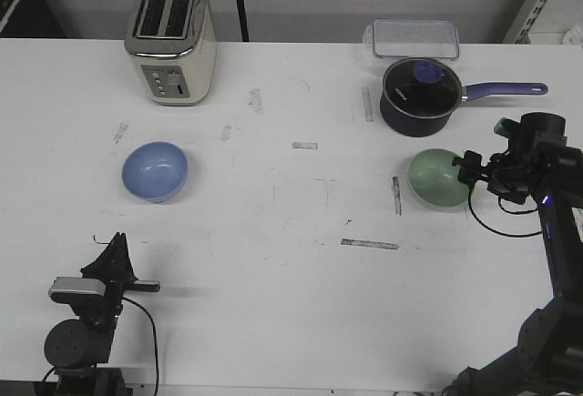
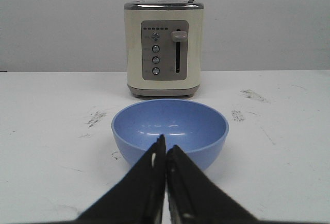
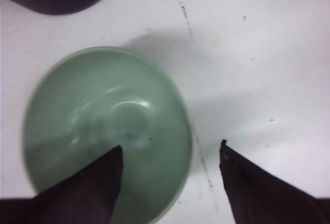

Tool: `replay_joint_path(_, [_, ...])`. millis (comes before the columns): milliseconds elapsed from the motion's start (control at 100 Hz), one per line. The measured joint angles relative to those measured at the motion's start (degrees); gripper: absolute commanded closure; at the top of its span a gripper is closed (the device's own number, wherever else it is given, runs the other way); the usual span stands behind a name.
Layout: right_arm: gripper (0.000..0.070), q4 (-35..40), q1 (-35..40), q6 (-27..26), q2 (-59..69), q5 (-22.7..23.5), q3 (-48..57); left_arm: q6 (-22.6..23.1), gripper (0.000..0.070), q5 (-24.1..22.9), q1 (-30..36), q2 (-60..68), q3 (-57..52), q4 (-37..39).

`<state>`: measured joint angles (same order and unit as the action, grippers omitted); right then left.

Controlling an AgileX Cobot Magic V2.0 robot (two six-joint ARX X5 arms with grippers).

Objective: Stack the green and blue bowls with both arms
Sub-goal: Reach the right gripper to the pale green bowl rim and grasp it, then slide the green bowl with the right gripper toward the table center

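R gripper (image 3: 170, 154): fingers spread, one tip over the green bowl (image 3: 103, 131) interior, the other outside the rim, i.e. straddling the wall; no contact confirmed. Recommended: lower until the rim sits well between the pads, close squarely, lift level, keep clear of the saucepan (image 1: 418, 96) just behind. L gripper (image 2: 165, 154): fingers pressed together, holding nothing, aimed at the blue bowl (image 2: 170, 128), which rests on the table (image 1: 291, 259) in front of the toaster (image 1: 170, 39), well apart from the green bowl.

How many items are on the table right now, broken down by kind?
Bowls: 2, blue bowl and green bowl
Toaster: 1
Lidded saucepan: 1
Clear lidded container: 1
Total: 5
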<state>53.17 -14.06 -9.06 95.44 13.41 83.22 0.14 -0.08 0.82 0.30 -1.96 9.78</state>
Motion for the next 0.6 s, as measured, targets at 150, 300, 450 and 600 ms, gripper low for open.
replay_joint_path(150, [0.0273,-0.3,-0.3,0.3,2.7,0.0,0.0,0.0,0.0698,0.0,0.0,0.0,0.0,0.0])
replay_joint_path(300, [0.0286,-1.8,-0.2,0.7,5.8,0.1,0.0,0.0,0.0698,0.0,0.0,0.0,0.0,0.0])
replay_joint_path(450, [0.0420,-2.9,-0.1,0.7,6.5,0.4,0.0,0.0,0.0698,0.0,0.0,0.0,0.0,0.0])
replay_joint_path(600, [0.0536,-2.9,-0.1,0.8,6.5,0.4,0.0,0.0,0.0698,0.0,0.0,0.0,0.0,0.0])
